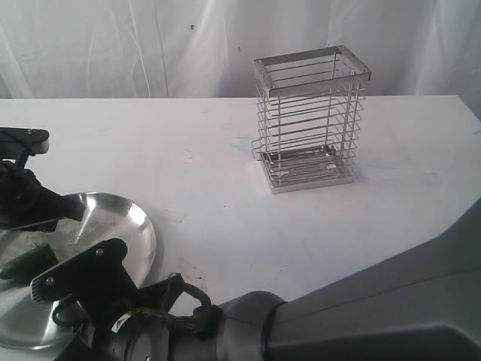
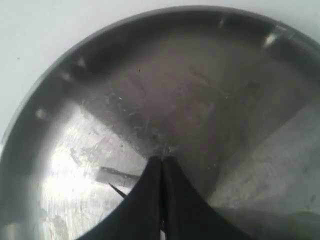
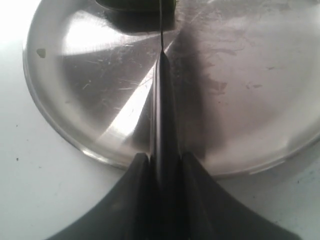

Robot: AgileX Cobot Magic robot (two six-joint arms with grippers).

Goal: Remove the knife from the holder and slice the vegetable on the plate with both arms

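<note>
**Fig. — Knife clamped in R arm's fingers over the plate; holder stands apart**

Ext. view: plate (image 1: pixel 124 214), shiny steel, sits on the white counter (image 1: pixel 225 188) at near left. The holder (image 1: pixel 310 120) stands upright farther back, right of centre, well apart from the plate. The vegetable (image 1: pixel 26 262), dark green, lies on the plate's left part, between the ends of the two arms. The R arm (image 1: pixel 361 316) reaches across from lower right to the plate.

R wrist view: right fingers (image 3: pixel 135 200) are clamped on the black handle of the knife (image 3: pixel 162 100), one on each side. The blade shows edge-on as a thin line running over the plate to the vegetable at the frame edge; contact w/ it can't be told.

L wrist view: left fingers (image 2: pixel 145 200) are pressed together, tips low over the scuffed plate floor near its middle. Whether they touch the steel is unclear.
</note>
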